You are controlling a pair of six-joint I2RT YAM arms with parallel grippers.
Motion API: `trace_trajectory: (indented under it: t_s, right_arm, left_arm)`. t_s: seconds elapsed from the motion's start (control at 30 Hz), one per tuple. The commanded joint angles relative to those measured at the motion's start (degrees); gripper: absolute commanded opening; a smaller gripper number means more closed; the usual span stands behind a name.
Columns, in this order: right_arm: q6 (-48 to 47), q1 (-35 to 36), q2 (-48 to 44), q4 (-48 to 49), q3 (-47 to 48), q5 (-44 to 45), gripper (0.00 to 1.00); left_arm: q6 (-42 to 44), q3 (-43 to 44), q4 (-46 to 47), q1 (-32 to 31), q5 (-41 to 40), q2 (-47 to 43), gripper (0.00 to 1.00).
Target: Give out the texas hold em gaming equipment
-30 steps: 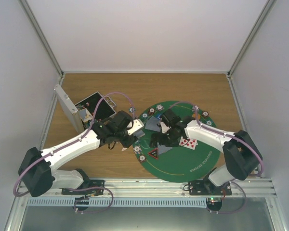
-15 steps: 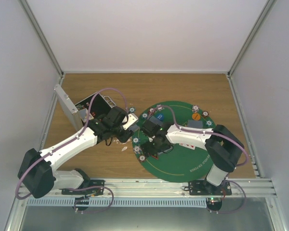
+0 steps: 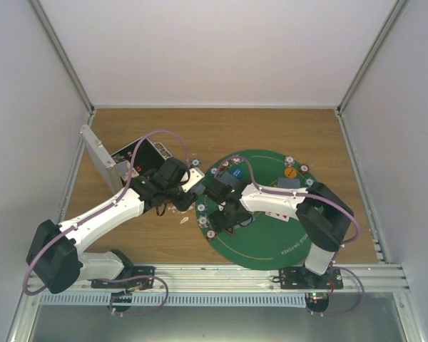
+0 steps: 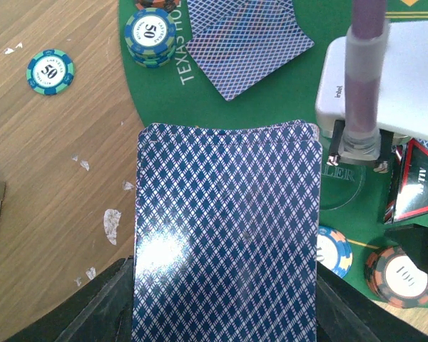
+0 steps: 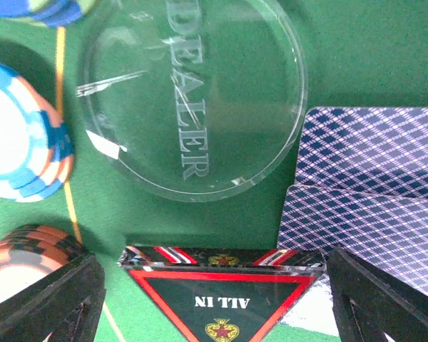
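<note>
In the left wrist view my left gripper is shut on a deck of blue-patterned playing cards, held face down over the mat's left edge. Seen from above, that gripper hangs beside the green felt mat. My right gripper is low over the mat, open, with one finger on each side of the red-edged "ALL IN" triangle token. A clear dealer disc lies just beyond it. Two face-down cards lie to its right. Chip stacks stand to its left.
The silver case stands open at the back left. A single chip lies on the wood off the mat. More chips ring the mat, with an orange token and a blue token at its far side. The right arm's wrist is close to the held deck.
My right arm has come down over the triangle token, and its jaws have narrowed a little. The left arm drew back slightly with the deck.
</note>
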Motion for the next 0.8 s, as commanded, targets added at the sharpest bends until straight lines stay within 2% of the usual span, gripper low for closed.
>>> trace_trajectory:
  t_s: [0.0,0.33,0.57,0.77]
  right_arm:
    - [-0.8,1.2,2.0,-1.7,0.9,1.5,0.84]
    - [-0.8,1.3,2.2,-2.1,1.0,1.4,0.8]
    - [0.2,1.3,1.5,-2.5,1.0,2.1,0.68]
    - [2.4,1.2,-1.3,-4.7,2.0,4.7,0.63]
  left_arm:
    - [-0.1,0.4,2.9,0.3,-0.1,-1.0,0.57]
    - [-0.1,0.2,3.2,0.3,0.1,-1.0,0.57]
    - [-0.1,0.0,3.3,0.3,0.1,-1.1,0.57]
    - [-0.1,0.1,3.3,0.3,-0.1,-1.3,0.57]
